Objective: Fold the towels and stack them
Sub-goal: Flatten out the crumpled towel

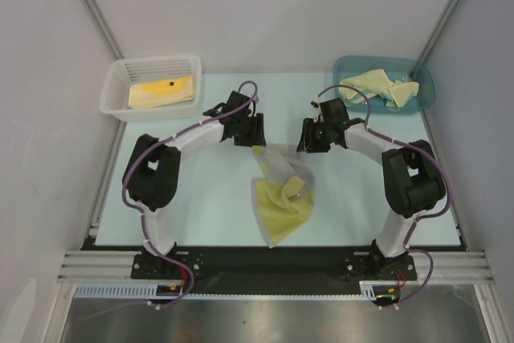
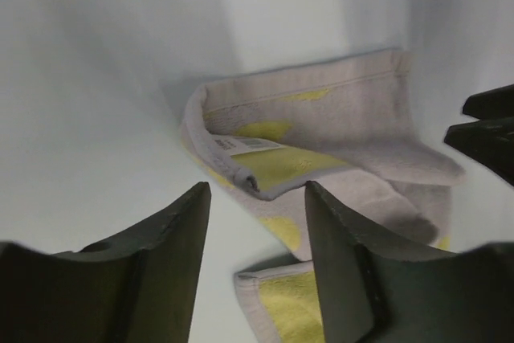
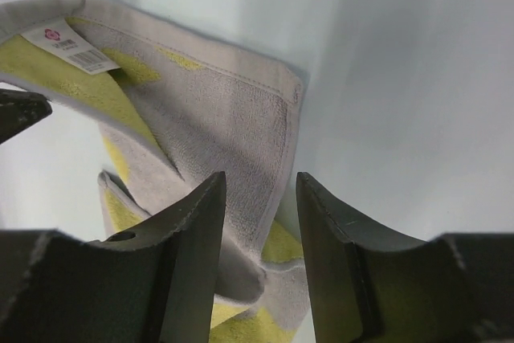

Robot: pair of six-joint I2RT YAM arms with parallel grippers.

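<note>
**Top external: rumpled towel mid-table, both pincers apart near its far edge**

From above I see the grey-and-yellow towel (image 1: 281, 194) lying crumpled in the middle of the table (image 1: 201, 206). The left gripper (image 1: 255, 130) hangs at about 11 o'clock from it and the right gripper (image 1: 312, 136) at about 1 o'clock. Both sit close to the towel's far edge.

In each wrist view the fingers stand apart with nothing clamped between them. On the left wrist view a curled corner carrying the label (image 2: 241, 144) lies just ahead of my fingertips. On the right wrist view a hemmed grey corner sits under the gap.

At 10 o'clock the white basket (image 1: 112, 106) holds one folded yellow towel (image 1: 161, 92). At 2 o'clock the blue bin (image 1: 426, 90) holds loose towels (image 1: 377, 87). I judge the job is early.

My worries from here:
- The cloth is doubled over itself, so a pinch may take two layers or only a loose flap. The lift would then open it crooked.
- The left corner is curled up off the table, so a descending finger could shove it aside rather than straddle it.
- The two grippers are near each other and could knock together if I bring both in further.
</note>
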